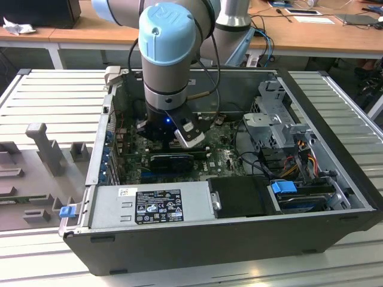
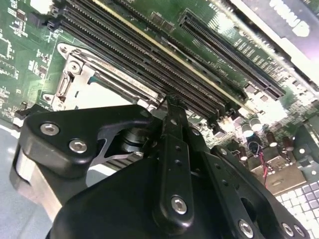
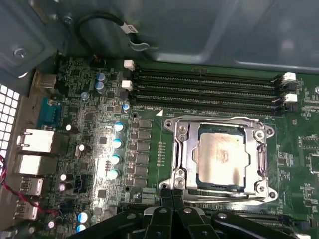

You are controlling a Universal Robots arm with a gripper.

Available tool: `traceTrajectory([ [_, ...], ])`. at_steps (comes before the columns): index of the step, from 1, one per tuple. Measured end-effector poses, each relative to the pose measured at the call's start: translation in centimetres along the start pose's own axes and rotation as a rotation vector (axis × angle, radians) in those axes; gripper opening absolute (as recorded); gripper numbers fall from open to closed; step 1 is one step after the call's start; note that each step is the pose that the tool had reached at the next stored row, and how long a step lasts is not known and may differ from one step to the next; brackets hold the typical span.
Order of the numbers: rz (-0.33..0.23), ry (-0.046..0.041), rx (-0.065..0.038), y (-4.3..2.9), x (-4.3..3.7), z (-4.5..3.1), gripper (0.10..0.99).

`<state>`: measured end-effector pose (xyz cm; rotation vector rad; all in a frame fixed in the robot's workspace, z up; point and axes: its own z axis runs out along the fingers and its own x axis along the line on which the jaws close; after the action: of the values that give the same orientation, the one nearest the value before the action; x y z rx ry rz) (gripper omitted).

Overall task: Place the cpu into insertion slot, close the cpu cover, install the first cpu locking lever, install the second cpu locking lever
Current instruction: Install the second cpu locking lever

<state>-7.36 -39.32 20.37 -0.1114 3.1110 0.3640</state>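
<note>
Arm is reaching down into the open computer case (image 1: 335, 179) in the exterior view, wrist over the green motherboard (image 3: 149, 149); gripper (image 3: 172, 196) sits at the near edge of the insertion slot (image 3: 222, 158) in the first wrist view, its two fingertips pressed together with no gap and nothing between them; I read the fingers as closed and empty. The cpu (image 3: 222, 157) already lies flat in the slot, pale metal top showing through the window of the cpu cover (image 3: 182, 154); the cover frame lies down around the chip, so the placing and closing look done to me. A thin wire lever (image 3: 224, 119) runs along the slot's far edge, beside the memory slots (image 3: 204, 92); whether it is latched I cannot tell. In the second wrist view the closed fingertips (image 2: 172, 107) point at the socket's corner bracket (image 2: 75, 74), close by the memory slots. My judgement: the lever work is in hand; to do it well I would push with the closed tip on the lever's end only, keep the stroke low and along the socket edge, and stay off the chip's top. Room is tight: memory slots run just beside the far edge, capacitors (image 3: 115, 159) stand near one side, case wall beyond; open board lies mostly to the right of the socket in the first wrist view.
</note>
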Motion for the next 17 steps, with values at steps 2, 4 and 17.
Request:
traceTrajectory([
  [2, 0.000, -0.0014, -0.021, -0.13, 0.01, 0.18, 0.106],
  [4, -0.001, -0.0026, -0.040, -0.33, 0.02, 0.41, 0.106],
  [17, -0.003, -0.0046, -0.075, 0.11, 0.24, -1.75, 0.106],
])
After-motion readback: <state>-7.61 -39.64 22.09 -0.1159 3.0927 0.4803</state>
